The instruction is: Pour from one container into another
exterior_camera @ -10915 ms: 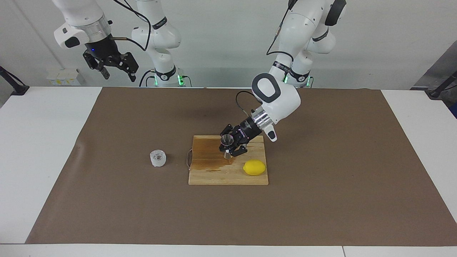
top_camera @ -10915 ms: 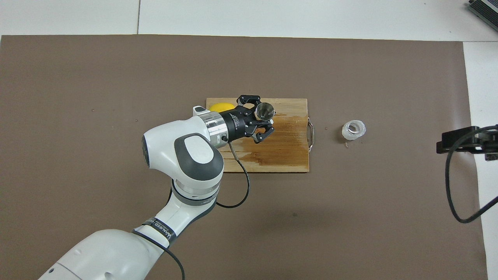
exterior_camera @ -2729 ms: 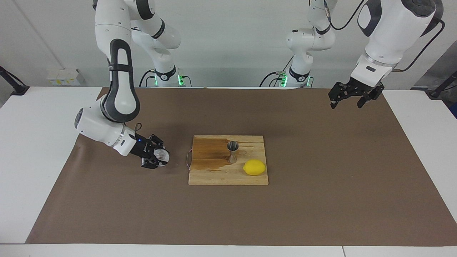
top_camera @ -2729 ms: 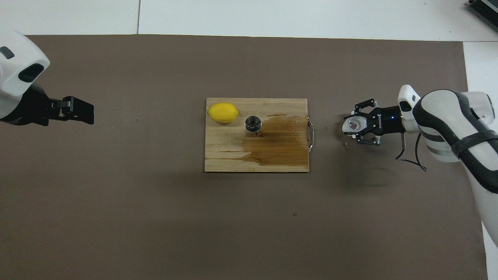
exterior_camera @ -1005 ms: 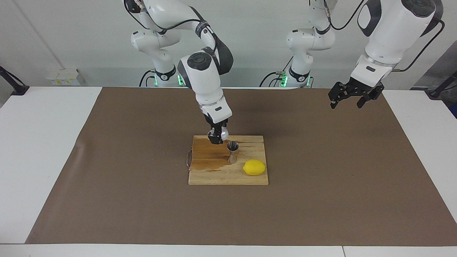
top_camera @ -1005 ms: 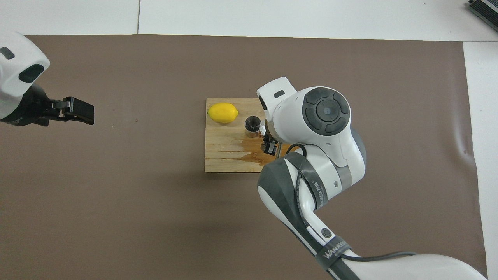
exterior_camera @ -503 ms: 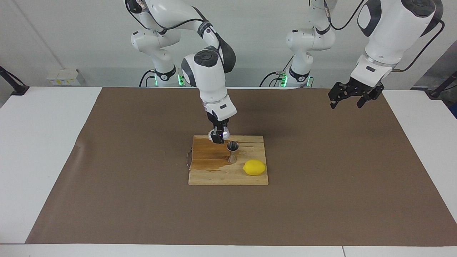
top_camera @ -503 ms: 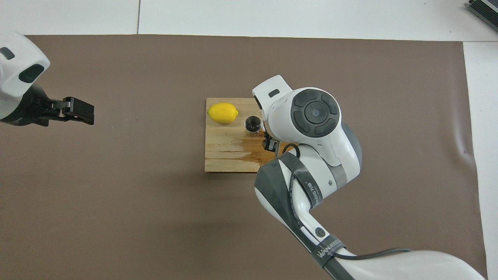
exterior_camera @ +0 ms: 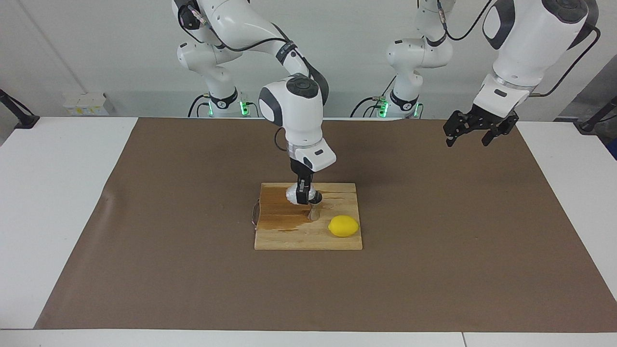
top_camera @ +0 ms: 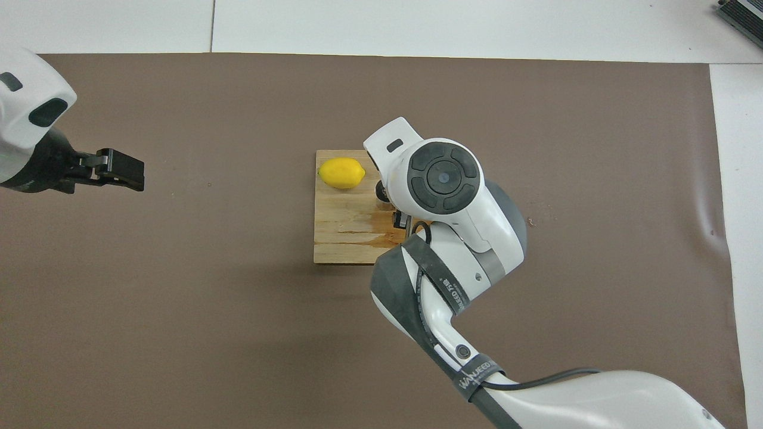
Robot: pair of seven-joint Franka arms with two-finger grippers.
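Facing view gives the clearest account of the pour. The right arm reaches down over the wooden cutting board [exterior_camera: 308,219], and the right pincer [exterior_camera: 302,193] is pinching the clear cup [exterior_camera: 292,194], which is tipped on its side directly above the mouth of the steel jigger [exterior_camera: 314,211]. The jigger stands upright on the board, its top hidden by the cup and the fingers; whether the cup's rim touches it cannot be told. At about four o'clock from the jigger on the board, just beside it, lies the lemon [exterior_camera: 343,226]. A dark wet stain covers the board's part toward the right arm's end of the counter [exterior_camera: 58,202], and a small metal handle sits on that edge of the board.

Overhead view hides nearly all of this. The right arm's white wrist and its round grey cap cover the cup altogether, and only a dark sliver of the jigger [top_camera: 380,190] and a bit of the right pincer [top_camera: 400,220] show at the wrist's edge. What this view does show plainly is the lemon [top_camera: 341,173] at nine o'clock from the jigger, near the board's [top_camera: 343,229] corner, with bare board between the two.

The left pincer [exterior_camera: 471,135] hangs with its fingers spread, holding nothing, over the brown mat [exterior_camera: 193,289] toward the left arm's end of the counter, well apart from the board; the left arm waits there.
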